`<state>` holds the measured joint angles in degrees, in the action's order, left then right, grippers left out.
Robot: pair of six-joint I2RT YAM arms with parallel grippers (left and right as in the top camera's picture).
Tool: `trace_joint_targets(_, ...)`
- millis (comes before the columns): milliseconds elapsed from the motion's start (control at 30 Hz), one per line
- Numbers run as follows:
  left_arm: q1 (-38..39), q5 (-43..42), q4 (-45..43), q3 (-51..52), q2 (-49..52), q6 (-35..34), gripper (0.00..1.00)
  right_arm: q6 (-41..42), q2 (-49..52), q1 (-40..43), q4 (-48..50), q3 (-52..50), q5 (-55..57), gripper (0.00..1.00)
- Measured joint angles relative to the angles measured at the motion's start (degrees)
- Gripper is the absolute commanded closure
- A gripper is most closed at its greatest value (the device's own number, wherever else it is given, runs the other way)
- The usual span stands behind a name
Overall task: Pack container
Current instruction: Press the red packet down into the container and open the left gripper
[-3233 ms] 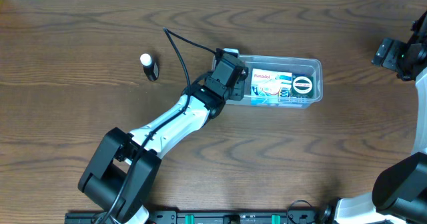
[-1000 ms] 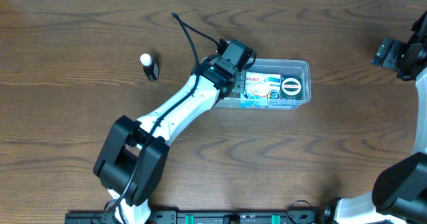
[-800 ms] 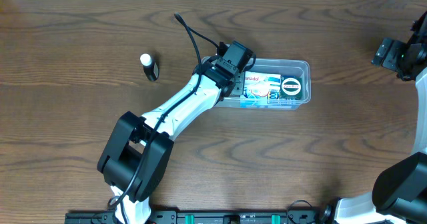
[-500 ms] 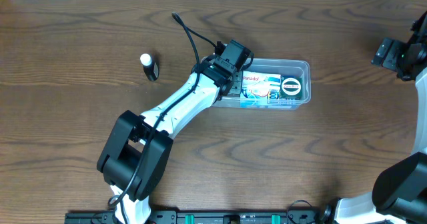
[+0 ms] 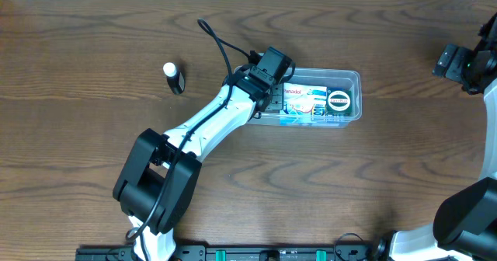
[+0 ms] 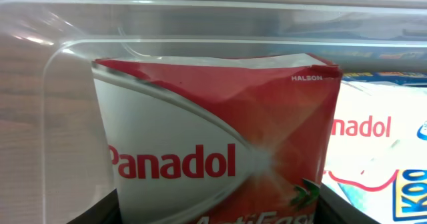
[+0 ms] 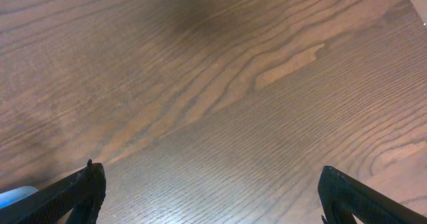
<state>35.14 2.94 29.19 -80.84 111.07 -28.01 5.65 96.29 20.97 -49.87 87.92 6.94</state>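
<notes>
Left gripper (image 6: 217, 214) is down in the end of the tub (image 5: 353, 78), and its fingers (image 6: 100, 207) look closed on a red packet (image 6: 213, 131), one dark tip tight against each side. The packet's crumpled top edge sits right at the clear wall directly ahead of the fingers; whether it actually touches, I can't tell.

Here's the relation that matters for you. The tub's long axis runs sideways across the gripper, and everything already packed lies off to the fingers' right: a white and blue packet (image 6: 380, 151) just beside the red one, with a round black-and-white disc (image 5: 339, 100) beyond it. So the bare floor is under and left of the fingers (that end corner looks unfilled).

Letting go here looks right to me, with no drift to the right onto the white packet.

Right gripper (image 7: 210, 191) hangs with fingers spread wide over bare table (image 7: 213, 84), well apart from the tub. The left arm is plainly nearer. A small white-capped tube (image 5: 174, 78) stands well to the left of the left wrist.
</notes>
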Motion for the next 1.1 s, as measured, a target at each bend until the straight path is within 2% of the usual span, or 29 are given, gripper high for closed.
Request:
trace_joint_targets(200, 0.00, -0.87, -0.04, 0.00, 0.00, -0.55, 0.52, 0.00, 0.00, 0.00, 0.00, 0.00, 0.00, 0.01)
trace_joint_targets(267, 0.00, -1.05, -0.04, 0.00, 0.00, -0.55, 0.38, -0.02, 0.00, 0.00, 0.00, 0.00, 0.00, 0.01)
trace_joint_targets(700, 0.00, -1.07, 0.22, 0.00, 0.00, -0.48, 0.38, 0.00, 0.00, 0.00, 0.00, 0.00, 0.00, 0.01)
trace_joint_targets(933, 0.00, -1.07, 0.22, 0.00, 0.00, -0.39, 0.26, -0.02, 0.00, 0.00, 0.00, 0.00, 0.00, 0.01)
trace_joint_targets(1100, 0.00, -1.07, 0.22, 0.00, 0.00, -0.33, 0.26, -0.02, 0.00, 0.00, 0.00, 0.00, 0.00, 0.01)
